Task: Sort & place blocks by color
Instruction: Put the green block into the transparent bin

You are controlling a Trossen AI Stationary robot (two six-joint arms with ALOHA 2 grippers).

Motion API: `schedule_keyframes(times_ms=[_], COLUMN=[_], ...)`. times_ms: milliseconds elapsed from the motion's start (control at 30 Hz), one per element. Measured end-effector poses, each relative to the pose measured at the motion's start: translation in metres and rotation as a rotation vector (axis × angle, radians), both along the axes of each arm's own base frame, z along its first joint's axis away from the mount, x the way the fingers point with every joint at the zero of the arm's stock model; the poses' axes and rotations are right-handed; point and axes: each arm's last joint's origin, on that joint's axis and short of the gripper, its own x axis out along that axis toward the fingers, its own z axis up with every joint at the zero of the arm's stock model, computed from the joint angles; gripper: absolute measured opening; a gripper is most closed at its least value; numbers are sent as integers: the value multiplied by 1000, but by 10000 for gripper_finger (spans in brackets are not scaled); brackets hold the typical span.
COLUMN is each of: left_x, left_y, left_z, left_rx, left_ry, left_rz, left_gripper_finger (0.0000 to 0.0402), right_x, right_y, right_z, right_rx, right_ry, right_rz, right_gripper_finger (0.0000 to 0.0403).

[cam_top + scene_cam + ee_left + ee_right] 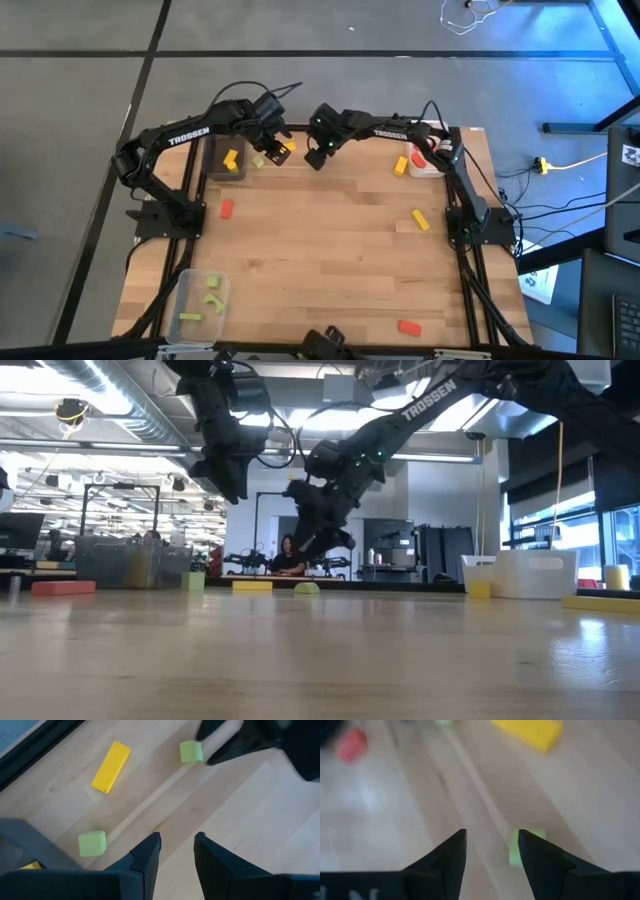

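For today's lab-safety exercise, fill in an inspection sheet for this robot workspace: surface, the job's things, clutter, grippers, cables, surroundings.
Surface: wooden table, bare in the middle.
Job's things: dark grey tray holds yellow blocks; clear tray holds green blocks; white tray holds a red block. Loose on the table: red blocks, yellow blocks, green blocks.
Clutter: nothing seen.
Grippers: left gripper open and empty above the table's far edge; right gripper open and empty over a green block.
Cables: white cable on the floor; yellow plug and dark leads beside the table.
Surroundings: workshop, a seated person far behind.
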Motion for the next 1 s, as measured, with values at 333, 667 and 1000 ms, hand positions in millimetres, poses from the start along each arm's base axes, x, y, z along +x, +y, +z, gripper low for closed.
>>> schedule_keyframes(times_ms=[333,667,1000], left_x=[1,2,2], left_y=[0,1,1], left_z=[0,1,1], left_rx=[-6,4,6], left_ry=[-15,-26,-28], left_rz=[-8,-12,-15], left_gripper_finger=[110,110,110], right_x=[-8,-8,-10], right_y=[-13,-13,-13], right_z=[-6,-26,-25], right_rx=[14,111,131], right_ry=[86,140,120], right_rz=[-237,-235,-144], right_gripper_finger=[180,180,180])
